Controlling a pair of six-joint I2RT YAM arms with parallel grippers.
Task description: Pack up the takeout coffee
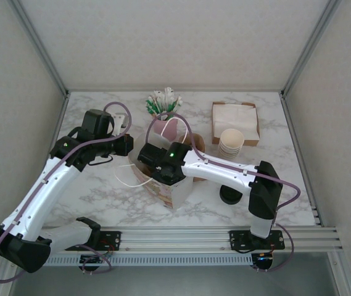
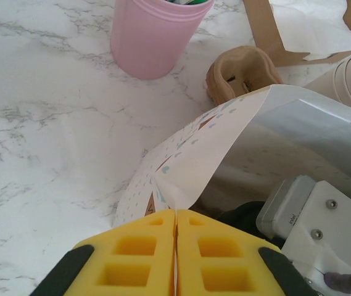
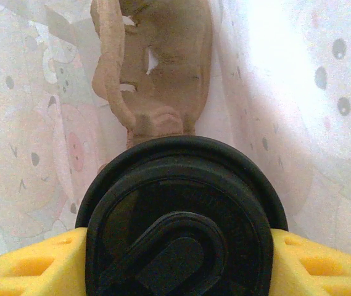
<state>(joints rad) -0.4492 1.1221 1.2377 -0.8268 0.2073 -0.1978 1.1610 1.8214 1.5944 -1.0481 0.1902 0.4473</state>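
The takeout coffee [image 3: 181,216] shows its round black lid from above, with my right gripper [image 3: 181,262] shut on it, a yellow finger [image 3: 39,262] at each side. It hangs inside a printed white paper bag [image 3: 298,92], whose walls rise around it. From above, the bag [image 1: 178,194] stands at the table's middle with my right gripper [image 1: 158,165] down in its mouth. My left gripper [image 2: 176,213] is shut on the bag's rim [image 2: 187,163], pinching the paper at its left side [image 1: 129,147].
A pink cup [image 1: 165,126] of green and white sticks stands behind the bag. A brown pulp piece [image 2: 243,71] sits beside it. A cardboard tray of napkins [image 1: 235,117] and a stack of lidless cups [image 1: 231,142] are at the back right. Black lids [image 1: 231,196] lie under my right arm.
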